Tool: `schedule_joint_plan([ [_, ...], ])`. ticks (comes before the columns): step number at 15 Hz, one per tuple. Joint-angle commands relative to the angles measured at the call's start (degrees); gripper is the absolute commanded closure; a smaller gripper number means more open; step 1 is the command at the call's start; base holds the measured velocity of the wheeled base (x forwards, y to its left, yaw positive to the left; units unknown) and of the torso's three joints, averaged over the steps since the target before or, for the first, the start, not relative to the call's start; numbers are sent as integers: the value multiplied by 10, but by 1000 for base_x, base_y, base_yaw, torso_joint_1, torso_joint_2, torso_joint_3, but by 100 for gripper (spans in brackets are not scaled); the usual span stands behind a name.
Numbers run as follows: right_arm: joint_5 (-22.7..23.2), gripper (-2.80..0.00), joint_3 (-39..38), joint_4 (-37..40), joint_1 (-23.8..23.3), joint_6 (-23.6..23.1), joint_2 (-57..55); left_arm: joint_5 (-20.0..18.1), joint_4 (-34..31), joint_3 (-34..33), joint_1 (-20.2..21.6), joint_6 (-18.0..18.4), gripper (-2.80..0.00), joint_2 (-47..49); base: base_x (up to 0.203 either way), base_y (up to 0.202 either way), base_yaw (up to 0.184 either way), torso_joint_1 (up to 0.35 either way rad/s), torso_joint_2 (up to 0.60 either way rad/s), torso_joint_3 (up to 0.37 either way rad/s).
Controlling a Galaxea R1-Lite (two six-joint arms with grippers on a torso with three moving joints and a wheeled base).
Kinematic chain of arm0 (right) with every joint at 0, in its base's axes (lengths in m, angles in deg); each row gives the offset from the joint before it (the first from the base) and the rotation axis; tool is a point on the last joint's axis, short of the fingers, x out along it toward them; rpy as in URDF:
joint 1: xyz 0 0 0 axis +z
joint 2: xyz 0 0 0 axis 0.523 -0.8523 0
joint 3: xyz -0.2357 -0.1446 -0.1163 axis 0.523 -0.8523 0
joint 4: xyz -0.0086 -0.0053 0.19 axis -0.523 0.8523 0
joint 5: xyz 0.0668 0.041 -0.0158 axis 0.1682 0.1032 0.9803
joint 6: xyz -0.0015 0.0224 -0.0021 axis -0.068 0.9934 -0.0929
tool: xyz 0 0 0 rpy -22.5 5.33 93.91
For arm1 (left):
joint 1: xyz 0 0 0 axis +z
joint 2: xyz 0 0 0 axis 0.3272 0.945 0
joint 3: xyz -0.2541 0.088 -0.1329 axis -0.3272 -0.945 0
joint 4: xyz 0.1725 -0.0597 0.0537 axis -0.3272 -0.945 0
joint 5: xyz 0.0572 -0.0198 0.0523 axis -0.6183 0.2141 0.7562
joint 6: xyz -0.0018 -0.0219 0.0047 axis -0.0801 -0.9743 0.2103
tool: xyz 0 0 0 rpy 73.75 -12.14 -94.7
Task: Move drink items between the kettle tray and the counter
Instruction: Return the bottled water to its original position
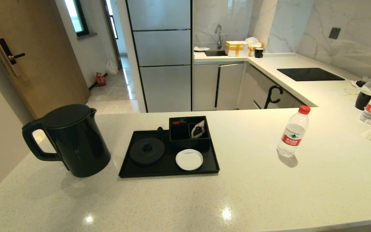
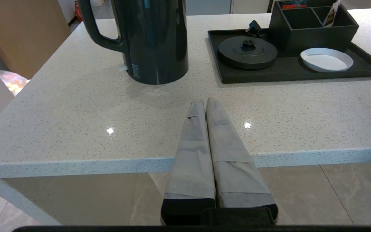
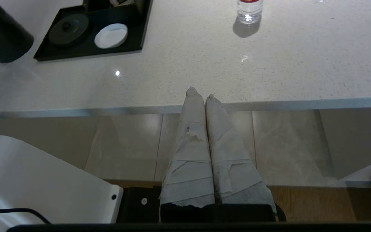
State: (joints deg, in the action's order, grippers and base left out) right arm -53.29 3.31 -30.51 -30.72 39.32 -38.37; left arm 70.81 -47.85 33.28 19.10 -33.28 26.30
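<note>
Kettle point(image 1: 72, 141) left of tray point(image 1: 134, 167), bottle point(image 1: 293, 132) right, open counter point(image 1: 185, 199) in front

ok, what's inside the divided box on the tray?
The divided box holds a white sachet with a dark print in one compartment and something red in the rear one. The front-left compartment looks empty, though its floor is partly hidden by the walls.
</note>
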Motion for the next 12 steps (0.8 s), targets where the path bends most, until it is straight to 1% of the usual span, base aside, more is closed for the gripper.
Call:
schedule_joint_plan([
  [1, -3, 0, -35, 1, -11, 3, 82, 0, 0, 0, 0, 0, 0, 0, 0, 0, 0, 0, 0, 0],
  [2, -18, 0, -67, -6, -13, 4, 112, 0, 0, 0, 0, 0, 0, 0, 0, 0, 0, 0, 0, 0],
  [4, -72, 0, -128, -43, -15, 6, 146, 0, 0, 0, 0, 0, 0, 0, 0, 0, 0, 0, 0, 0],
  [5, -96, 0, -143, -66, -15, 7, 156, 0, 0, 0, 0, 0, 0, 0, 0, 0, 0, 0, 0, 0],
  [6, -109, 0, -153, -86, -15, 19, 156, 0, 0, 0, 0, 0, 0, 0, 0, 0, 0, 0, 0, 0],
  [7, -123, 0, -183, -141, -15, 35, 156, 0, 0, 0, 0, 0, 0, 0, 0, 0, 0, 0, 0, 0],
  [8, -139, 0, -224, -218, -15, 47, 156, 0, 0, 0, 0, 0, 0, 0, 0, 0, 0, 0, 0, 0],
  [10, -166, 0, -310, -365, -15, 51, 156, 0, 0, 0, 0, 0, 0, 0, 0, 0, 0, 0, 0, 0],
  [11, -173, 0, -338, -413, -15, 46, 156, 0, 0, 0, 0, 0, 0, 0, 0, 0, 0, 0, 0, 0],
  [12, -176, 0, -358, -434, -15, 29, 156, 0, 0, 0, 0, 0, 0, 0, 0, 0, 0, 0, 0, 0],
])
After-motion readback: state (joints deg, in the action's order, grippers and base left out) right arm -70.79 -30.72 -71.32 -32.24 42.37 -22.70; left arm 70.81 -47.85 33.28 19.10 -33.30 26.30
